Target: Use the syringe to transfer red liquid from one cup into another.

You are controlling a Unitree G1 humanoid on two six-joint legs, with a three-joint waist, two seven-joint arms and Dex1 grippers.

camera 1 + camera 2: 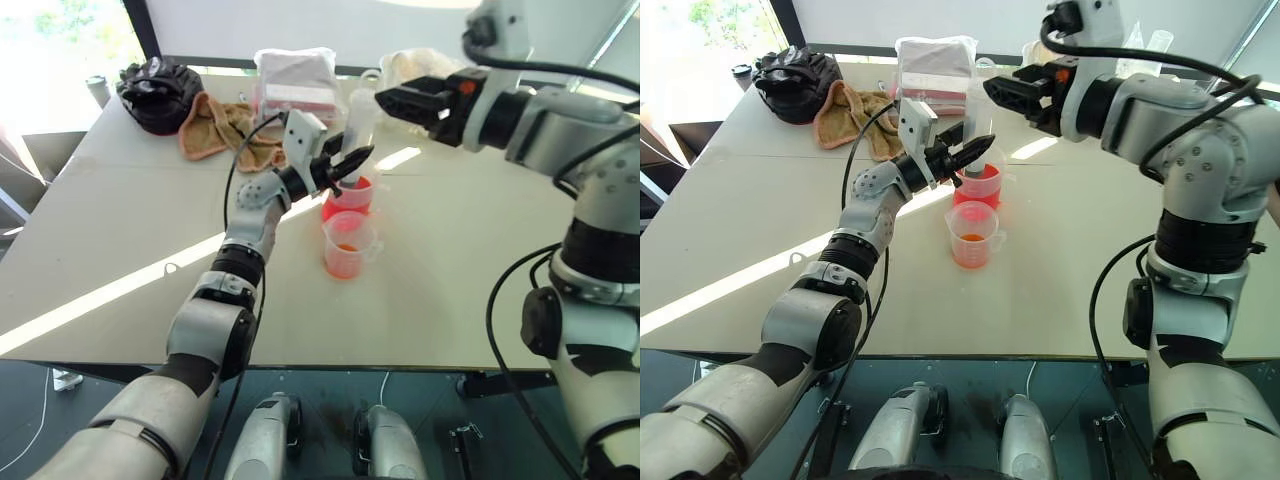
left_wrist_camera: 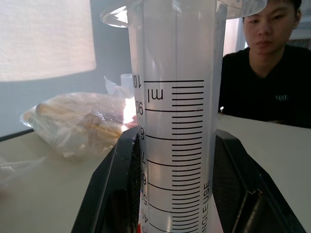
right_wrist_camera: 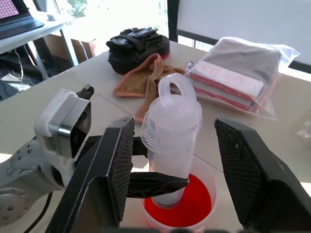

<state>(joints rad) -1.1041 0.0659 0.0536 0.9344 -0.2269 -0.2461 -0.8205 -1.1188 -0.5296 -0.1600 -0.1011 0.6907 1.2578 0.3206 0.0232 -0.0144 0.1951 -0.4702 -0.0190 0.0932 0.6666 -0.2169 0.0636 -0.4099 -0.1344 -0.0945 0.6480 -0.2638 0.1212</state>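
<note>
Near the middle of the counter, the syringe stands upright with its lower end inside the larger beaker, over the deep red liquid in it. The left claw is clamped on the syringe barrel low down, just above the beaker's rim, its black fingers closed against the clear plastic. The right claw hangs above with its two fingers spread wide, one on each side of the syringe's white plunger top, not touching it. The smaller beaker, with a little pale orange liquid in its bottom, stands just beside the larger one on the nearer side. Farther back on the counter lie a tan cloth, a black bag and a clear plastic packet.
</note>
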